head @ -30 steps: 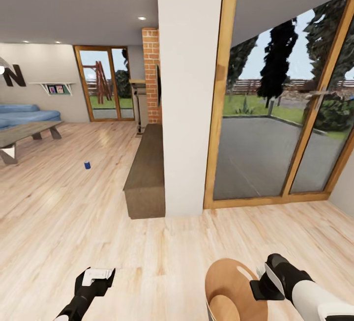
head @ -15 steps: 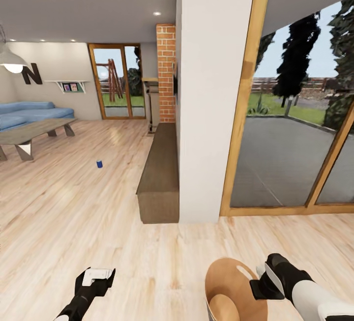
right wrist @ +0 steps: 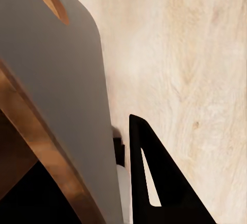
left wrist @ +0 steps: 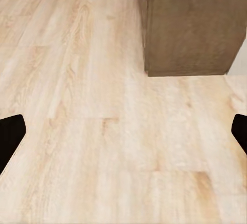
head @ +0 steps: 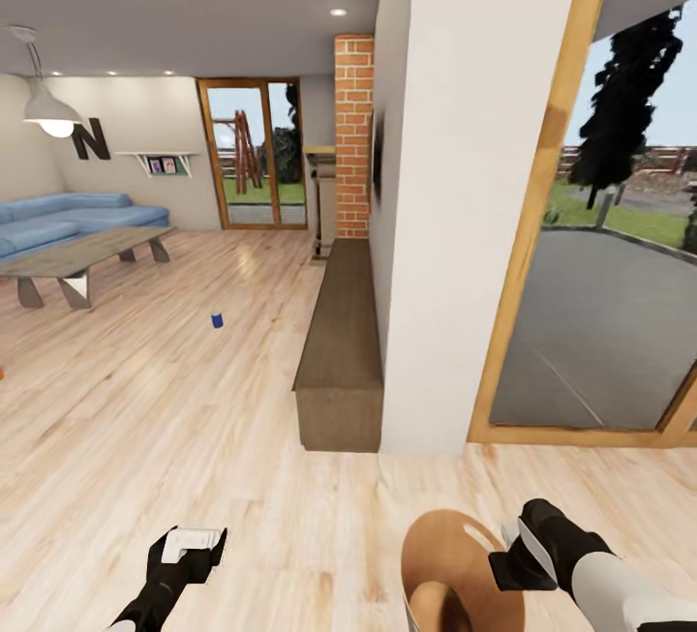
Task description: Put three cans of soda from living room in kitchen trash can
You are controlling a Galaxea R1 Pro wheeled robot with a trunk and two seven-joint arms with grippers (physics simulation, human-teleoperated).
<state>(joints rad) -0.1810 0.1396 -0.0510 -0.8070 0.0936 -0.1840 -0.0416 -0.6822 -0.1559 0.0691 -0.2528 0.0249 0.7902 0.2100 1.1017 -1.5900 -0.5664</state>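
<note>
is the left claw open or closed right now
Open. In the left wrist view the two dark fingertips sit at opposite edges of the picture with bare wood floor between them; nothing is held by the left claw.

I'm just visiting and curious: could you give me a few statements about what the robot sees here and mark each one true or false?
1. The right gripper grips the trash can by its rim. True.
2. The left gripper carries a soda can. False: it is open and holds nothing.
3. A blue sofa stands behind the coffee table. True.
4. A small blue object sits on the coffee table. False: it stands on the wood floor.
</note>
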